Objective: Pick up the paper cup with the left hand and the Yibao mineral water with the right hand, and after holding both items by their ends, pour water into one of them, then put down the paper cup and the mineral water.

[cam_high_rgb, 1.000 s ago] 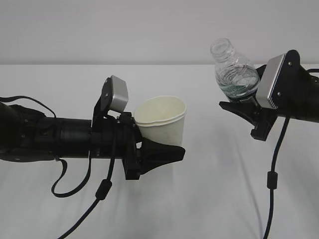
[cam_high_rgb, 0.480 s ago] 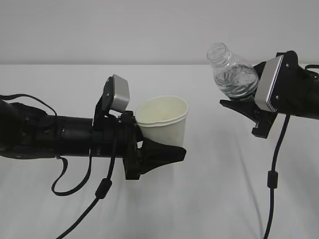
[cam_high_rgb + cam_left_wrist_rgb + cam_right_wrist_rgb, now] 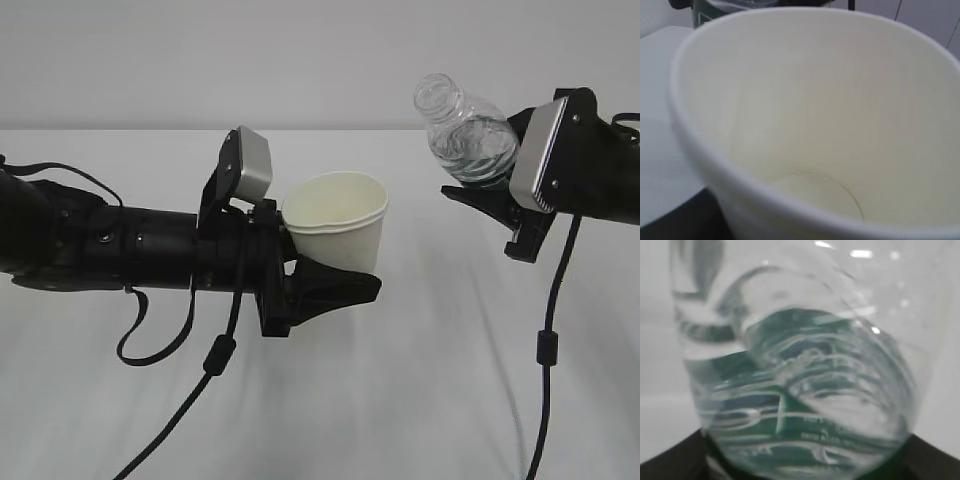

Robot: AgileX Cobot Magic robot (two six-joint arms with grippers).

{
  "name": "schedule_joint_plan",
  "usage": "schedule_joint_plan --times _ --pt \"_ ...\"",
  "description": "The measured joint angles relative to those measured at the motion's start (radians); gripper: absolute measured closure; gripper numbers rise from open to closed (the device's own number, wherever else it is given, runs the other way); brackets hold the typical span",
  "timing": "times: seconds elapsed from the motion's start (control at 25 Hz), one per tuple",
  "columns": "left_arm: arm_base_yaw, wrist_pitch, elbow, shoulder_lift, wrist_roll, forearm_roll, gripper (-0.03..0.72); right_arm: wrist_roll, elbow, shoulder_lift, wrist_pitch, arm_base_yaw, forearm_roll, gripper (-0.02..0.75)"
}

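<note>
- White paper cup point(image 3: 338, 225) clamped upright in left gripper point(image 3: 335, 285), raised off table point(image 3: 420, 400).
- Clear Yibao mineral water point(image 3: 462, 132) grasped by right gripper point(image 3: 490, 205), neck tilted toward cup, apart.

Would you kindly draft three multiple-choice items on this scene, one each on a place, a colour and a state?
1. Where is the paper cup?
A. Standing on the table
B. Held off the table in the left hand
C. Under the bottle's mouth

2. What colour is the cup's inside?
A. Cream-white
B. Blue
C. Black

3. How does the Yibao mineral water stand in the right hand?
A. Upright with a cap on
B. Lying flat on the table
C. Capless and tilted, mouth towards the cup

Answers:
1 B, the exterior view shows the hand's black fingers around it, clear of the table.
2 A, the left wrist view looks into it.
3 C, its open neck leans left.
</note>
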Motion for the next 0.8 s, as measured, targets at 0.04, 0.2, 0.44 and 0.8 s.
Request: schedule_joint_plan --times 0.04,0.2,0.44,0.8 --pt "0.000 0.003 -0.001 0.000 0.000 0.000 0.225 -0.004 0.000 0.000 0.000 0.000 0.000 0.276" --pt "0.000 0.010 -0.002 0.000 0.000 0.004 0.225 -0.026 0.000 0.000 0.000 0.000 0.000 0.276" --pt "0.000 0.010 -0.002 0.000 0.000 0.004 0.225 -0.044 -0.012 0.000 0.000 0.000 -0.004 0.276" --pt "0.000 0.011 -0.002 0.000 0.000 0.004 0.225 -0.047 -0.066 0.000 0.002 0.000 -0.023 0.276"
